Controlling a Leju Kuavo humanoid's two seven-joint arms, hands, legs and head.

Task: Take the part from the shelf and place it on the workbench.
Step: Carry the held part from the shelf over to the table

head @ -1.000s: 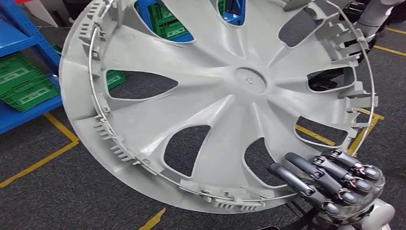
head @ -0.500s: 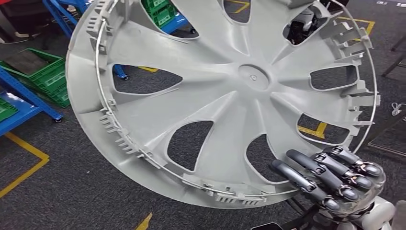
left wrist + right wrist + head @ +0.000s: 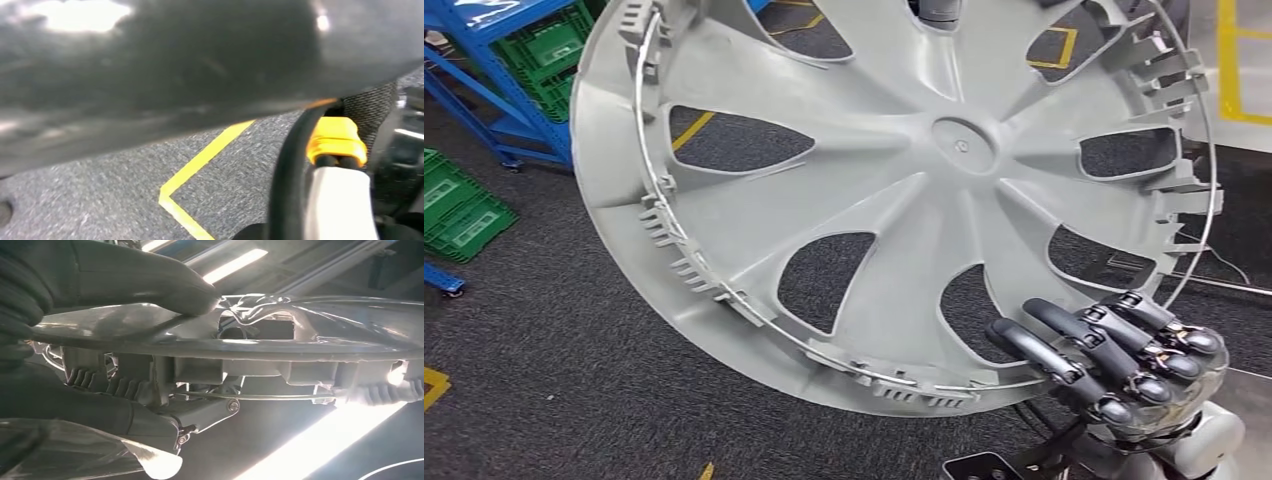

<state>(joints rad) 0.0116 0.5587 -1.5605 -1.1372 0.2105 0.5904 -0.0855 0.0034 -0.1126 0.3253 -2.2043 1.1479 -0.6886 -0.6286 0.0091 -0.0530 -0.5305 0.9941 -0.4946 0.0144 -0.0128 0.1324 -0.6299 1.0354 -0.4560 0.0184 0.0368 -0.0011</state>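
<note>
1. Plainly, the part is a large grey wheel cover, held up and tilted in front of the robot with its ribbed back side and wire retaining ring facing the head camera; it is off the shelf and not yet on any workbench.
2. The right hand grips the cover's near right rim: dark fingers curl over the edge in the head view, and the right wrist view shows the thumb pressed on one face of the rim with fingers on the other.
3. The left hand's state I cannot tell; the left wrist view gives a dark blur close up, a yellow connector and grey carpet with a yellow floor line.
4. Behind the cover lie dark carpet, a blue shelf frame at the far left and green crates at the left.
5. My judgement: the step in hand is the carry. The cover is wide and held at one edge, so it will want to swing or twist in the grip.
6. To do it well, keep the pinch firm, move without jerks, keep the far rim away from the shelf frame, and lower it flat once the workbench comes into sight.
</note>
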